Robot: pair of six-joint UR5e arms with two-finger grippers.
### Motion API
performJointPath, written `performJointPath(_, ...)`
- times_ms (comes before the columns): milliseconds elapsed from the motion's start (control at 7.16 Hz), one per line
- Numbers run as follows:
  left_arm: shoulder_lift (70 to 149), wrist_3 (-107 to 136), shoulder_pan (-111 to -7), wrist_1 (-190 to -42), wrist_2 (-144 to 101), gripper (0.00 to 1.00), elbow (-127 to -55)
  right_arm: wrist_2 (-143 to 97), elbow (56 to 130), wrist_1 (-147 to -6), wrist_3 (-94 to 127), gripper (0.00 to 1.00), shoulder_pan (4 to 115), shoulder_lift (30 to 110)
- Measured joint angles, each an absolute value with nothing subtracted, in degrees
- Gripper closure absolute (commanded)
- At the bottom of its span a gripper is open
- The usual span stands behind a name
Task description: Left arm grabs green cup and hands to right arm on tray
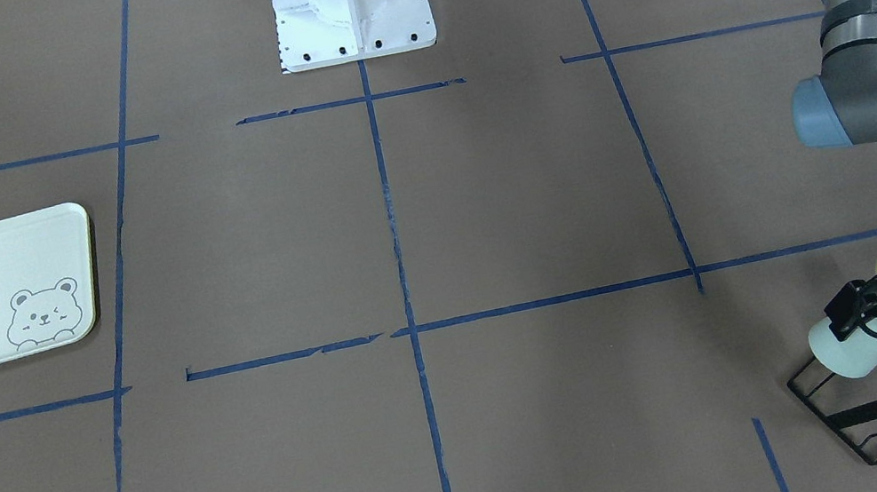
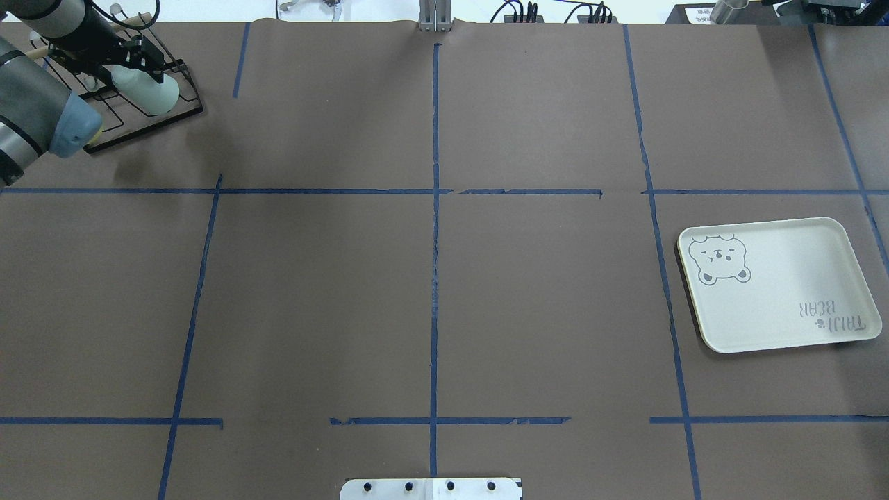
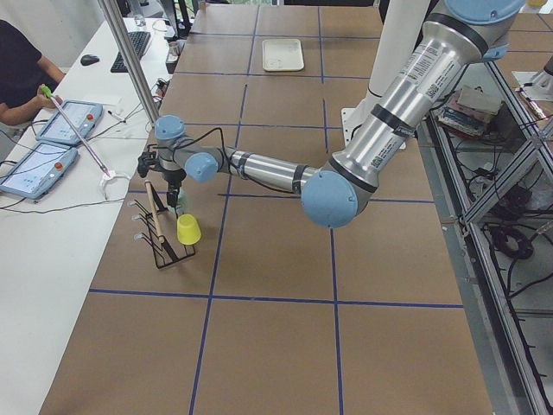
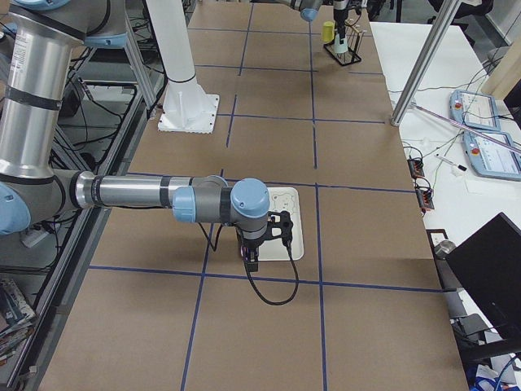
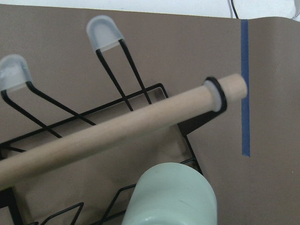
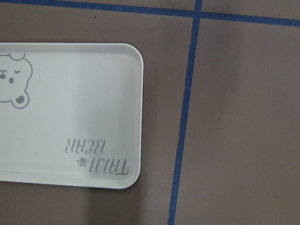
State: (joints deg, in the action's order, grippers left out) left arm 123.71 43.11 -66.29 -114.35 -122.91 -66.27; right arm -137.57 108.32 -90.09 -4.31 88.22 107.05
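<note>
— What fills the scene?

— The brown table (image 2: 430, 292), gridded with blue tape. The left arm (image 3: 380, 138) stretches out to its far left corner. The right arm (image 4: 130, 193) reaches low over the right side.

— And the tray (image 2: 778, 292)?

— It lies flat on the right with nothing on it, well apart from the cups. The right gripper (image 4: 251, 259) points down by its edge. It is released.

— What is in that far left corner?

— A black wire rack (image 1: 867, 412) with capped pegs. A wooden dowel (image 5: 117, 136) runs across it, just past the green cup (image 1: 854, 351).

— So the cup is on the rack?

— Yes, tilted over on it. A yellow-green cup (image 3: 188, 230) sits upside down just beside it on the same rack.

— And the left gripper (image 1: 854, 310)?

— Its black fingers are right at the green cup's upper end. They have not clenched on it.
</note>
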Motion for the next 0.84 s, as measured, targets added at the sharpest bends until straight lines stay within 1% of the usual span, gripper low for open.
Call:
performJointPath(140, 123.77, 43.15, -66.23, -114.32, -122.93, 0.81, -66.28, -137.61, 108.46, -90.09, -4.29, 0.0, 88.23, 107.05)
performJointPath(279, 123.84, 43.2, -66.22, -114.25, -123.01, 0.9, -66.39, -137.63, 108.65, -90.09, -4.25, 0.0, 88.24, 107.05)
performJointPath(559, 123.55, 43.22, -66.79, -113.81, -123.47, 0.9, -67.69, -138.31, 108.92, -90.09, -4.17, 0.0, 88.23, 107.05)
performJointPath(838, 120.26, 43.17, -69.02, -112.71, -125.81, 0.9, -73.91, -139.38, 108.97, -90.09, -4.08, 0.0, 88.17, 107.05)
